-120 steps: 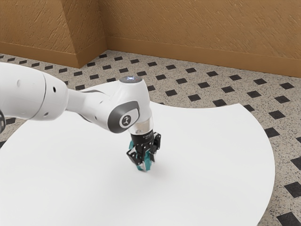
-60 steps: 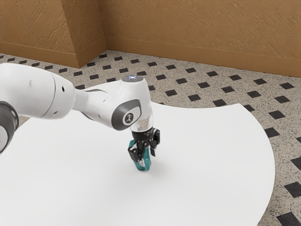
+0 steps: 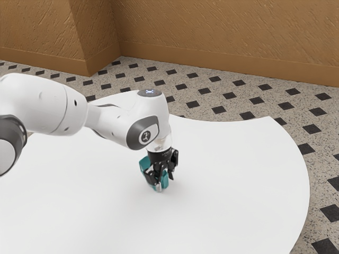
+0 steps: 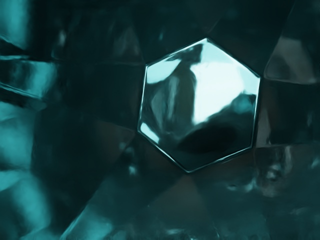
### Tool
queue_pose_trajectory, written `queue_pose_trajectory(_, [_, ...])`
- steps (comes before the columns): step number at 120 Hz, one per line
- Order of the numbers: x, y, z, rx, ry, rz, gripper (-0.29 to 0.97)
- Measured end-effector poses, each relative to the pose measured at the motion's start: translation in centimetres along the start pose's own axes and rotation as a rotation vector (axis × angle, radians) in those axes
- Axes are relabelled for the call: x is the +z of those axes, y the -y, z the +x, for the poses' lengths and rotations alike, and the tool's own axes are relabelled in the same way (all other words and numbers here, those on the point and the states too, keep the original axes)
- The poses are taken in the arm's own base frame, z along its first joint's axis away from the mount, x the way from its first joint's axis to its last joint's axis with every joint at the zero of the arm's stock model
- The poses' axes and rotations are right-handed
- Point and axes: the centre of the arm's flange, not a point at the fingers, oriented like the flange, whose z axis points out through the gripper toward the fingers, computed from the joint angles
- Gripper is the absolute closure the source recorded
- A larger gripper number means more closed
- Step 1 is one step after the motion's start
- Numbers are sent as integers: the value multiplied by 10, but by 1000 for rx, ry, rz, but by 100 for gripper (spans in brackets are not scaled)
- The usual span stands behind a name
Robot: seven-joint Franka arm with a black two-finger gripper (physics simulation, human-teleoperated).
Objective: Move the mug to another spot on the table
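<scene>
Our claw [image 3: 158,179] hides most of the teal mug [image 3: 143,167]; the bench [image 3: 238,174] is cut off along its near side.

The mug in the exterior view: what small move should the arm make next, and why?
Probably carry the mug a little toward the exterior view's right, where the white table has much bare surface. The gripper appears shut on the mug's wall, and the wrist view looks straight down into it. Whether the mug is off the table, I cannot tell.
</scene>
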Motion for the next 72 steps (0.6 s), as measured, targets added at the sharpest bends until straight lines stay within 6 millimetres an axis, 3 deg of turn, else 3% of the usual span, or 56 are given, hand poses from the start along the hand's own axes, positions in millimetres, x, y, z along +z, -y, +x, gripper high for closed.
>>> queue_pose_trajectory(32, [-13,-8,-1,2,-1,-26,49])
queue_pose_trajectory(72, [-28,-11,-3,6,-2,-36,59])
